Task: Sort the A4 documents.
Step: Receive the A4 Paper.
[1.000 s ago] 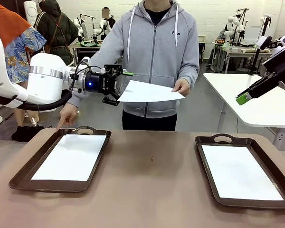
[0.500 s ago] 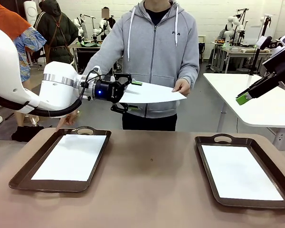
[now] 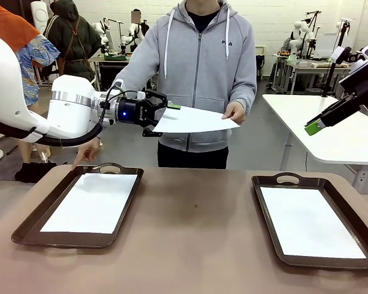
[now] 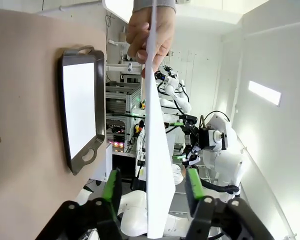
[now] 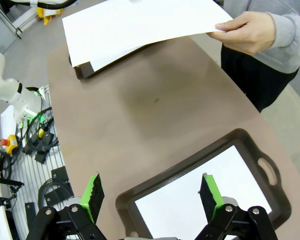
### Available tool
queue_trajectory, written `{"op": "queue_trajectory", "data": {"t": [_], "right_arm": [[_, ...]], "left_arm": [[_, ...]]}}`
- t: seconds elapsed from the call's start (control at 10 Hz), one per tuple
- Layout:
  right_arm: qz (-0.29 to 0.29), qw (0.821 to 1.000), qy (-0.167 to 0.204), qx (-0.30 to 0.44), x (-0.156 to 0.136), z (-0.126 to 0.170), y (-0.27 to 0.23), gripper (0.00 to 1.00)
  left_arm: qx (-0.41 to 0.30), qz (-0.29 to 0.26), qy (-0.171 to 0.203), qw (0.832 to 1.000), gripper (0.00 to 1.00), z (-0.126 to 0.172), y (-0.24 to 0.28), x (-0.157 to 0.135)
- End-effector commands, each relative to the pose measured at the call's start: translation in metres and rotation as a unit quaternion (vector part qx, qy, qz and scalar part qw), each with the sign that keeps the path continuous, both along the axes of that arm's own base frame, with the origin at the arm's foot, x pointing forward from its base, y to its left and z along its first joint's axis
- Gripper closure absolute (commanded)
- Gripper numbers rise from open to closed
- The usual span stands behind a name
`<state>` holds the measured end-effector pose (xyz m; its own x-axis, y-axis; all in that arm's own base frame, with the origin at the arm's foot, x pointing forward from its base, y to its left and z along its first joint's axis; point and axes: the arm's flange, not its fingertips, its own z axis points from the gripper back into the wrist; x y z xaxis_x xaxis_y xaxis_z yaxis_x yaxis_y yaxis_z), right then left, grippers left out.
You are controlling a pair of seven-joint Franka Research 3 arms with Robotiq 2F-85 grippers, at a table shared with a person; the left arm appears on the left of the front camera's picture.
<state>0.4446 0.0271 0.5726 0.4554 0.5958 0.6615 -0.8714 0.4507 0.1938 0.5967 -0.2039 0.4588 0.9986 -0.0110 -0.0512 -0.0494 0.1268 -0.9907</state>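
Sheet of paper (image 4: 157, 165) seen edge-on, running up the middle from between the gripper's (image 4: 151, 192) two green-padded fingers (image 4: 111, 189), one on each side, apart from it. Pinched at the far end by a person's hand (image 4: 149, 32). Brown tabletop (image 4: 25, 115) on the left, rolled sideways, carrying a dark tray (image 4: 101, 107) with a white sheet (image 4: 79, 106) inside. Another white robot arm (image 4: 221, 152) beyond, right.

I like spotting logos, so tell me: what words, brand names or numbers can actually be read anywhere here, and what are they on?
"FILA": small chest logo on the person's grey hoodie.
A4 documents: the held sheet and those in the trays look blank.
Left pincer: any print on its black body is too small to read.
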Motion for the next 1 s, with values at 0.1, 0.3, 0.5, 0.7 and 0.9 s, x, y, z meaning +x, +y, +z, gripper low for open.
{"op": "queue_trajectory", "data": {"t": [0.1, 0.3, 0.5, 0.7, 0.9], "right_arm": [[0.002, 1.000, 0.000, 0.002, 0.0002, -0.0003, 0.0015, 0.00], [0.002, 1.000, 0.000, 0.002, 0.0002, -0.0003, 0.0015, 0.00], [0.002, 1.000, 0.000, 0.002, 0.0002, -0.0003, 0.0015, 0.00], [0.002, 1.000, 0.000, 0.002, 0.0002, -0.0003, 0.0015, 0.00], [0.002, 1.000, 0.000, 0.002, 0.0002, -0.0003, 0.0015, 0.00]], "left_arm": [[0.001, 0.001, -0.011, 1.000, 0.68, -0.0009, -0.0008, -0.0013], [0.003, -0.002, -0.010, 1.000, 0.87, -0.0015, 0.0000, -0.0014], [0.003, -0.004, -0.015, 1.000, 1.00, -0.0006, 0.0011, -0.0023], [0.003, -0.013, -0.022, 1.000, 1.00, -0.0001, 0.0020, -0.0035], [0.000, -0.017, -0.027, 0.999, 1.00, 0.0004, 0.0025, -0.0042]]}}
